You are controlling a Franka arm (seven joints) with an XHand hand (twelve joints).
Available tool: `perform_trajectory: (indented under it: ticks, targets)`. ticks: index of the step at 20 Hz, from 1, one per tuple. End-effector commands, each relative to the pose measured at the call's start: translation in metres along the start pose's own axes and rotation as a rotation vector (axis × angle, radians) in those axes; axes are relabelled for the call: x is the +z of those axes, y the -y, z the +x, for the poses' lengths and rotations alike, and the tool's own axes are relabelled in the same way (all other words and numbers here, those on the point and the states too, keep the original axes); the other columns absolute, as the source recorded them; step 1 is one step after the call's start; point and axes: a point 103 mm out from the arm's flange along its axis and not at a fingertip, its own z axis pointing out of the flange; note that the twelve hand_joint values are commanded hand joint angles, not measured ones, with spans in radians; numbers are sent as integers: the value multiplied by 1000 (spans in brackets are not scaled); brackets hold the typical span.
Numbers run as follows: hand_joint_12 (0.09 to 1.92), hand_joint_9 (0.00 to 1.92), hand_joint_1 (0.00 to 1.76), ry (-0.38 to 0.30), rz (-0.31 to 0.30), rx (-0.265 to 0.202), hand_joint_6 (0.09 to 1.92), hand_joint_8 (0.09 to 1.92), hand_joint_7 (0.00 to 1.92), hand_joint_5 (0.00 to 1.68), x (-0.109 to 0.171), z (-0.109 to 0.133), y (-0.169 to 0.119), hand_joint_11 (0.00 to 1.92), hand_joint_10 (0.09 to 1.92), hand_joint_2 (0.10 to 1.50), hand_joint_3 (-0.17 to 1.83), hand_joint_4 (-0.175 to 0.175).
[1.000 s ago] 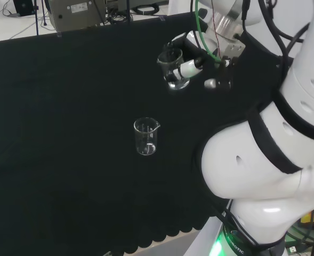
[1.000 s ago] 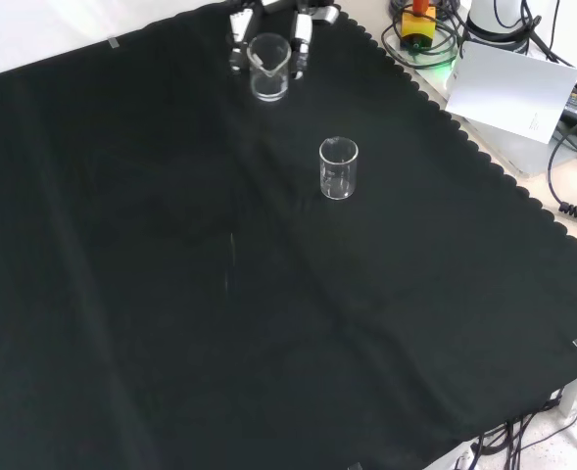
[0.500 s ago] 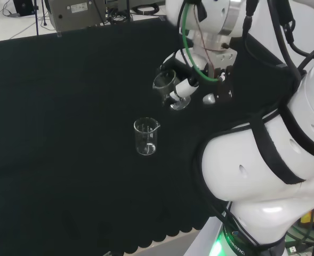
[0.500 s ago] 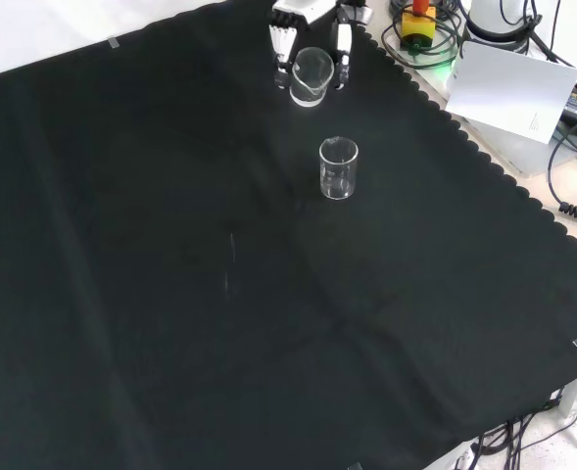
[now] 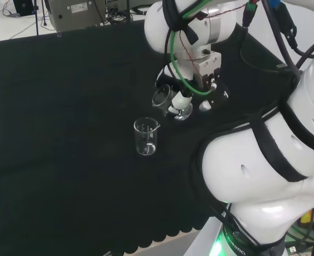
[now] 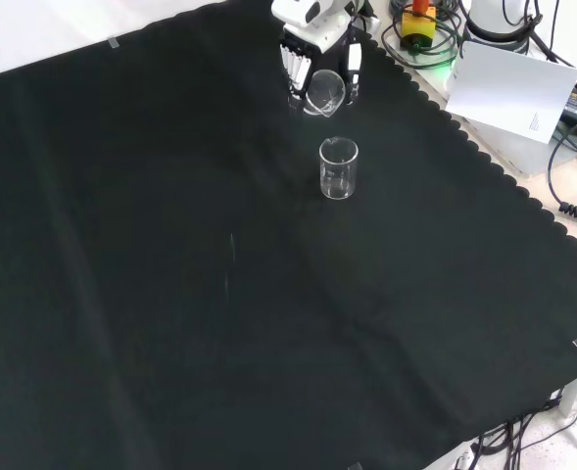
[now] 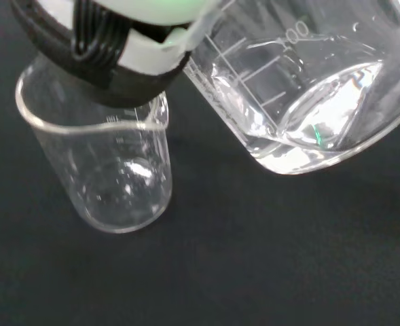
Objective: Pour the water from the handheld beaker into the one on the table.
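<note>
The held beaker (image 5: 170, 102) hangs tilted above the cloth with water pooled in its lower corner, as the wrist view shows; the hand (image 6: 319, 56) has its fingers curled round it; the second beaker (image 6: 338, 167) stands upright on the black cloth (image 6: 219, 294), just in front of the held one in the front view; two beakers in all; the cloth lies bare and wide toward that view's left and bottom; its scalloped edge runs at the right, past which lie a white sheet (image 6: 511, 90) and cables.

A tilted beaker (image 7: 308, 88) held water pooled at its low side, close beside an upright beaker (image 7: 108, 170) on the black surface (image 7: 254, 272).
</note>
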Motion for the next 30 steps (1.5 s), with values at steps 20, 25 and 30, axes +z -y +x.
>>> perform_trajectory:
  ticks: [20,25,30]
  targets:
    - [593,1720,1319,335,184,-2,87,87,1564,1509,1,30,-13,1439,87,1018,-175,-175]
    - [591,1717,1319,375,197,2,87,87,1564,1509,-2,35,-15,1440,87,1018,-175,-175]
    - [590,1716,1319,427,222,14,87,87,1564,1509,-4,39,-17,1442,87,1018,-175,-175]
